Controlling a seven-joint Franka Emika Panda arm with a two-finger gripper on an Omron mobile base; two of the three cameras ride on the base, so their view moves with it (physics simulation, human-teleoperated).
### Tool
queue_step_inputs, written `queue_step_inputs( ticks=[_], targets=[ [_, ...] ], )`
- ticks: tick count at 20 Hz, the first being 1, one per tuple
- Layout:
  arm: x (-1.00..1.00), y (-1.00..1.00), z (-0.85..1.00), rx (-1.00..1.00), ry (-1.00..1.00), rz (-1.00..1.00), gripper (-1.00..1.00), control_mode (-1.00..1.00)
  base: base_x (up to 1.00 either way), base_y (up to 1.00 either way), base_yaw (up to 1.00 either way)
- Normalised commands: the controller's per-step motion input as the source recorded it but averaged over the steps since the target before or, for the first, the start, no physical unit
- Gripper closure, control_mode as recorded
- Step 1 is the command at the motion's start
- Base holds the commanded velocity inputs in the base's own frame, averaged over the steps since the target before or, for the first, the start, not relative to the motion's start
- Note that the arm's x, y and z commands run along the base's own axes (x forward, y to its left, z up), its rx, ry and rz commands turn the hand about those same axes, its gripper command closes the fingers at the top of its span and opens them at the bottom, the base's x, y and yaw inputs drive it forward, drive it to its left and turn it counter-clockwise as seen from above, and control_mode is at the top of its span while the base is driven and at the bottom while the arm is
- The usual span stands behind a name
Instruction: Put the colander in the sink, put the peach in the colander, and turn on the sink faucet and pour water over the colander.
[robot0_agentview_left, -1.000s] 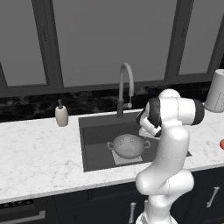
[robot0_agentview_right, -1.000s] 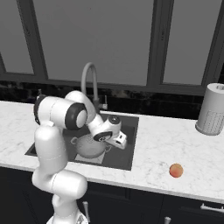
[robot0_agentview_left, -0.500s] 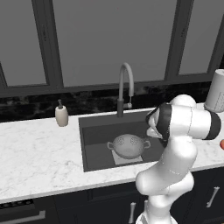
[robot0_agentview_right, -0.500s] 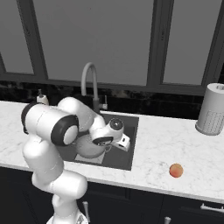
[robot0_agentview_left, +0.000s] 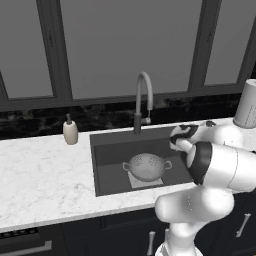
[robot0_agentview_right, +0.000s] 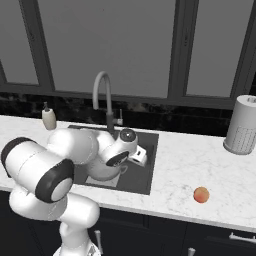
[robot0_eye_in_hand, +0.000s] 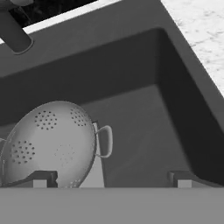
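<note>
The grey metal colander (robot0_agentview_left: 146, 166) stands upright on the bottom of the dark sink (robot0_agentview_left: 112, 152), on the lighter square. In the hand view the colander (robot0_eye_in_hand: 48, 144) lies at lower left, one loop handle pointing toward the bare sink floor (robot0_eye_in_hand: 144, 118). My gripper (robot0_eye_in_hand: 109, 179) hangs open and empty above the right half of the basin, to the right of the colander. From the right base view the gripper (robot0_agentview_right: 137, 154) is over the sink (robot0_agentview_right: 145, 180). The red-orange peach (robot0_agentview_right: 201, 194) rests on the counter right of the sink. The gooseneck sink faucet (robot0_agentview_left: 142, 100) rises behind the basin; no water runs.
A beige soap dispenser (robot0_agentview_left: 70, 132) stands on the counter left of the sink. A tall grey canister (robot0_agentview_right: 243, 125) stands at the back right. White marble counter (robot0_agentview_right: 190, 160) stretches between the sink and the peach. My own arm hides most of the colander in the right base view.
The hand has stayed about where it was, right of the colander, while the elbow dropped lower. The jaws stay wide apart. The colander and peach have not moved.
</note>
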Motion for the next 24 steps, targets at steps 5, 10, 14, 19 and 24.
queue_step_inputs(
  ticks=[5, 10, 14, 19, 24],
  targets=[
    [-0.33, -0.09, 0.53, -0.04, 0.0, 0.0, -1.0, -1.0, 0.0, 0.0, 0.0],
    [-0.46, -0.45, 0.31, -0.04, 0.0, -0.01, -1.0, -1.0, 0.0, 0.0, 0.0],
    [-0.47, -0.55, 0.23, -0.04, 0.0, -0.04, -1.0, -1.0, 0.0, 0.0, 0.0],
    [-0.31, -0.45, 0.04, -0.07, 0.0, -0.06, -1.0, -1.0, 0.0, 0.0, 0.0],
    [-0.2, -0.43, 0.0, -0.07, 0.0, -0.08, -1.0, -1.0, 0.0, 0.0, 0.0]
  ],
)
